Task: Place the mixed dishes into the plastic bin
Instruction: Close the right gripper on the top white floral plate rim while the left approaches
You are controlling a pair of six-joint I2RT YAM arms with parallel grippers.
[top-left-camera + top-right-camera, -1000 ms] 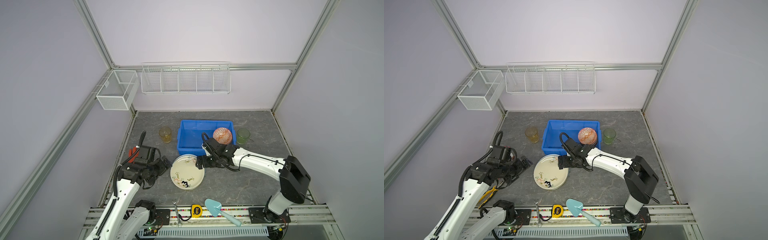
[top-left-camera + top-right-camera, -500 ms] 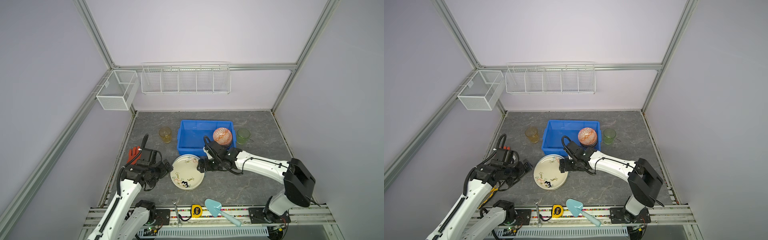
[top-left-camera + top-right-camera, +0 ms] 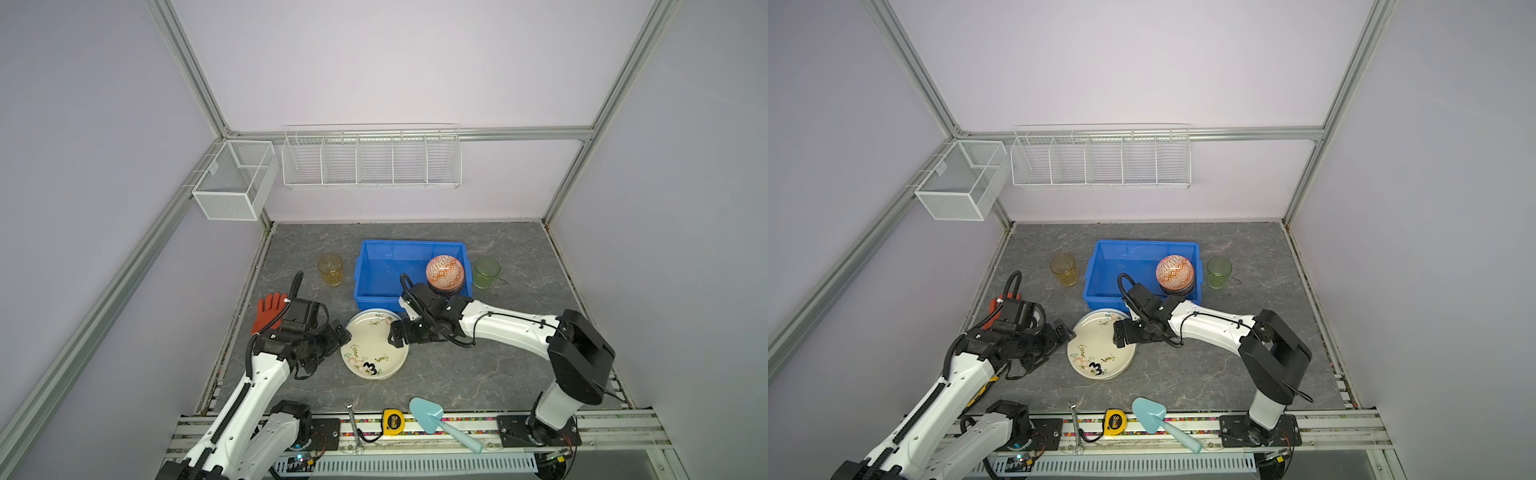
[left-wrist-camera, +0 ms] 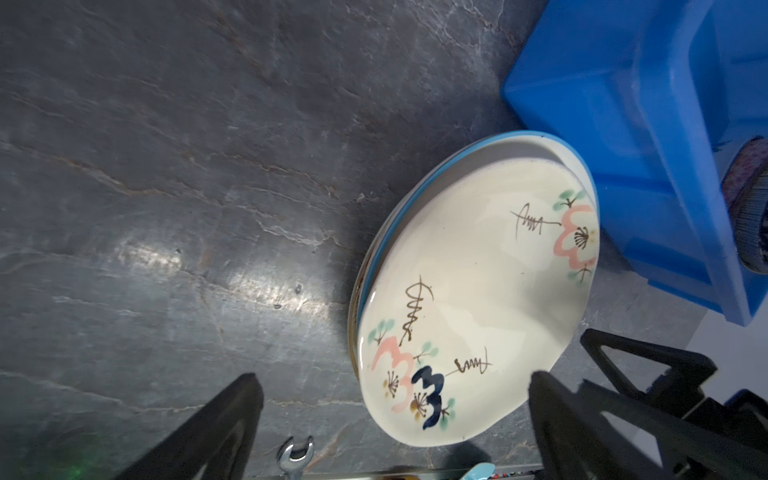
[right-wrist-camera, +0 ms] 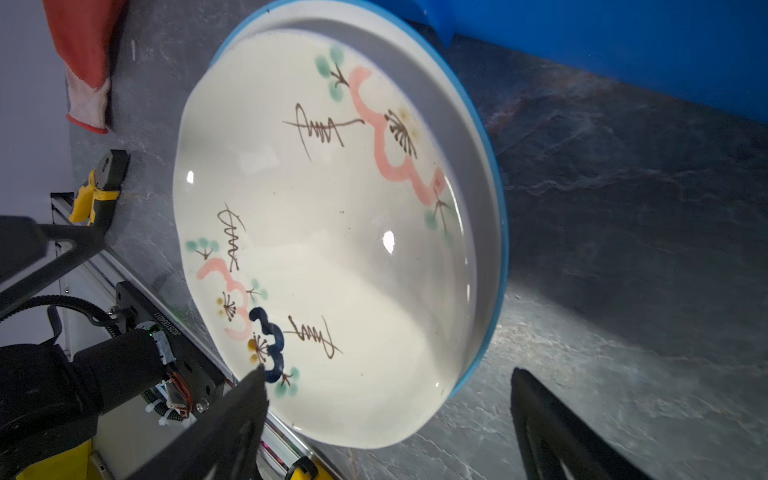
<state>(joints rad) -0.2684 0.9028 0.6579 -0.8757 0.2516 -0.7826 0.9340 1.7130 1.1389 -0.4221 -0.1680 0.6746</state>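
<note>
Cream plate (image 3: 375, 350): both top views. Marked "3", it tops a plate stack on the grey table (image 3: 478, 374), just beside the near wall of the plastic bin (image 3: 411, 244).
Left gripper (image 3: 332, 347): top view. Fingers spread wide and empty, at the stack's left edge.
Right gripper (image 3: 397, 334): top view. Fingers apart, holding nothing, at the stack's right edge.
Orange-white bowl (image 3: 444, 272): top view. Looks upturned on darker bowls in the bin's right end. The amber cup (image 3: 331, 269) and green cup (image 3: 486, 272) stand outside the bin, one on each side.
Plate rim, left wrist: the fingers straddle the near rim with no contact visible. Judgement: seat one finger under the top rim only, bite deep, keep the plate level, clear the bin wall, then lower it onto the bin's open left floor.
Blue-rimmed plate (image 5: 486, 208): right wrist. It lies beneath the cream one, its pattern covered.
Unclear: how many plates are stacked, as a third edge is hard to make out. The bowls under the orange-white one are mostly hidden. The right arm hides part of the bin's near wall.
</note>
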